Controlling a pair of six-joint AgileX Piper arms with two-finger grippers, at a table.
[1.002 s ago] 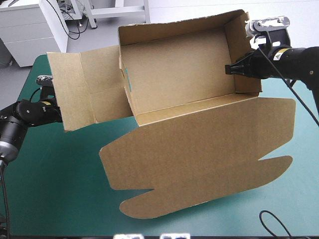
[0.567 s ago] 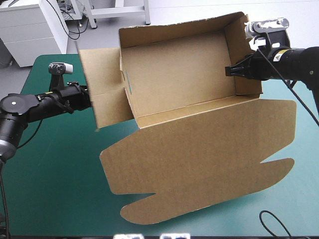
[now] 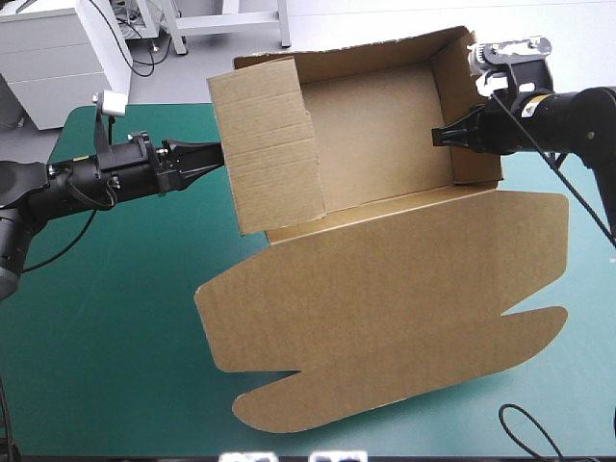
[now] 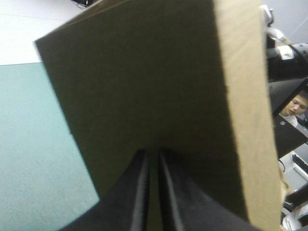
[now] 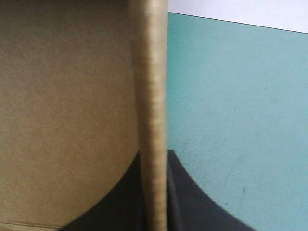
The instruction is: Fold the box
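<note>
one wall of the box [image 3: 385,144] is pinched: the left gripper [image 3: 217,152] pushes the left flap [image 3: 274,144], the right gripper [image 3: 439,136] clamps the right wall [image 3: 467,87]; lid [image 3: 385,308] hanging open.

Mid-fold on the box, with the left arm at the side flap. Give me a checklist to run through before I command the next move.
1. Grip of the right gripper: fingers shut on the right wall. Ok.
2. Contact of the left gripper: fingers shut, tips against the outer face of the side flap. Ok.
3. Side flap raised and leaning in over the box. Ok.
4. Side flap tucked down inside. Not ok, not yet done.
5. The lid hanging open from the box, apart from both grippers. Ok.
6. Bottom of the box seated flat on the table. Cannot tell.
</note>
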